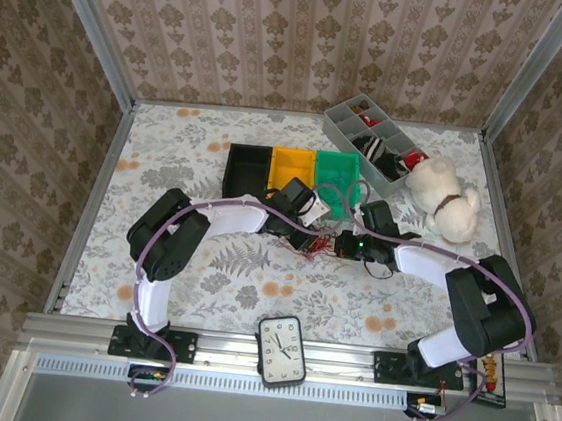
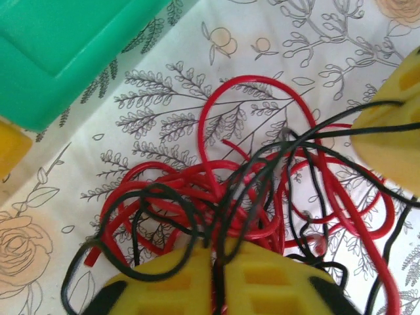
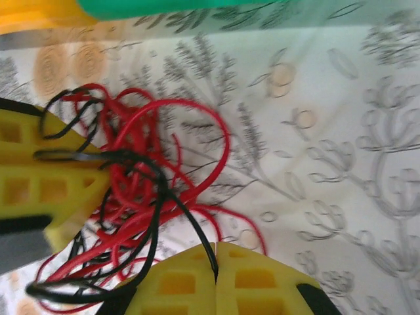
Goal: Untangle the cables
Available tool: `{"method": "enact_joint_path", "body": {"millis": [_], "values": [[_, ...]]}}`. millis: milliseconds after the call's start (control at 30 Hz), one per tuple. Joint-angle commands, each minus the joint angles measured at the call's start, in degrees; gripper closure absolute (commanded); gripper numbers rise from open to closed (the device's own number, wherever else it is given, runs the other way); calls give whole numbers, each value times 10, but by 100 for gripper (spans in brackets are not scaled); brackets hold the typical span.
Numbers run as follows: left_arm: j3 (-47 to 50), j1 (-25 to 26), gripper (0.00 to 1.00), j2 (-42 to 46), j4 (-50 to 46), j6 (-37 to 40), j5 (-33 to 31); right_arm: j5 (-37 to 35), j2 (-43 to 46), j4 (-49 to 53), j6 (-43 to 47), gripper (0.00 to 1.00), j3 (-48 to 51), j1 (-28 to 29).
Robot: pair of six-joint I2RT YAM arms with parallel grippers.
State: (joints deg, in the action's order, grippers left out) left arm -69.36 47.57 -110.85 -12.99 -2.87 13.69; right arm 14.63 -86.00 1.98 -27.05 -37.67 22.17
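From above, the cables [image 1: 319,253] are seen as a small loopy knot of thin red and black wire at the middle of the flower-printed table [image 1: 252,298], just at 6 o'clock of the boxy green bin [image 1: 338,169]. The left gripper [image 1: 318,237] is set against the knot from 10 o'clock and the right gripper [image 1: 346,246] from 3 o'clock, the two nearly meeting over it.

In the left wrist view, the left gripper [image 2: 213,262] is found at 6 o'clock, its ribbed yellow fingers pressed together with a black strand pinched in the seam. The cables [image 2: 262,190] are spread above it in glossy red curves crossed by thinner black loops. They are touched at 3 o'clock by a yellow finger [image 2: 390,138] of the other arm.

In the right wrist view, the right gripper [image 3: 215,266] is likewise clenched at 6 o'clock on a single black strand. The tangle [image 3: 151,170] is draped over the left arm's yellow fingers [image 3: 52,184] at 9 o'clock — the smooth green bin [image 3: 197,6] is seen along 12 o'clock
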Motion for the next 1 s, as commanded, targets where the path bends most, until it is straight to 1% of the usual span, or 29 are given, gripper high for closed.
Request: {"method": "enact_joint_path", "body": {"millis": [0,100,367,500,633,833,967], "values": [[13,-4,75,-8,-45,5,-27,-127,49,43,-1,100,0,0],[11,-4,75,-10,-47,4,-26,-195,97,72,-11,100,7,-5],[8,-7,74,-14,-50,1,-22,-340,187,136,-45,100,21,-11],[13,-7,71,-11,-47,-1,-27,-409,235,167,-59,100,25,-21],[17,-7,70,-8,-46,-4,-32,-436,283,197,-74,100,30,-60],[15,-6,63,-9,-47,-5,-32,-433,352,226,-68,100,29,-141],[15,-6,62,-9,-48,-4,-30,-433,389,245,-64,100,22,-186]]}}
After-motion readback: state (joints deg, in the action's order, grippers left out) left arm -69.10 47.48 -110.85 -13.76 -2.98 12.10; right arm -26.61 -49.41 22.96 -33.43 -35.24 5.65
